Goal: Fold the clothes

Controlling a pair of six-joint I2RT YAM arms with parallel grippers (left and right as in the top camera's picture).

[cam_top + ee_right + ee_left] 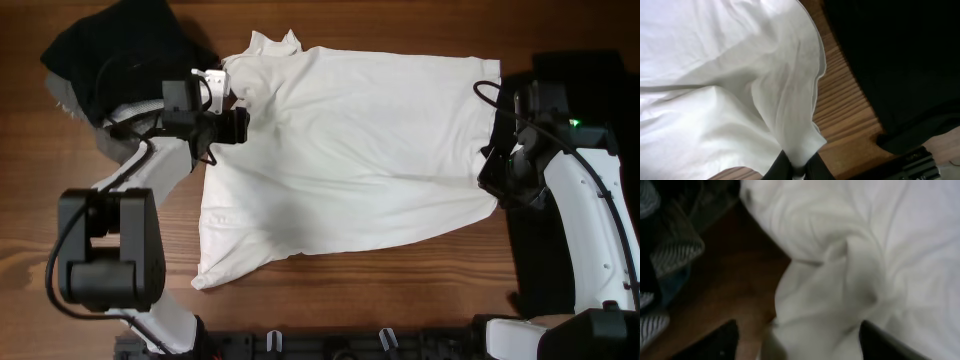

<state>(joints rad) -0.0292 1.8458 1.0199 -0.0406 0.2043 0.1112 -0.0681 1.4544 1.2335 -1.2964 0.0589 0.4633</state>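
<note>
Lying heaped at far left of the table (400,300): black clothes (120,50). The left gripper (240,125) sits over the left edge of the white T-shirt (340,150), jaws wide apart, bunched fabric between, nothing clamped. Shirt lies spread across table centre. The right gripper (797,171) has jaws closed, pinching the shirt's right hem.

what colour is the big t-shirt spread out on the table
Plain white. The T-shirt shows best in the overhead view.

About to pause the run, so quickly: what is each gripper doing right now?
Left gripper: open over the white T-shirt, gripping nothing.
Right gripper: closed, pinching the white T-shirt's edge.
</note>
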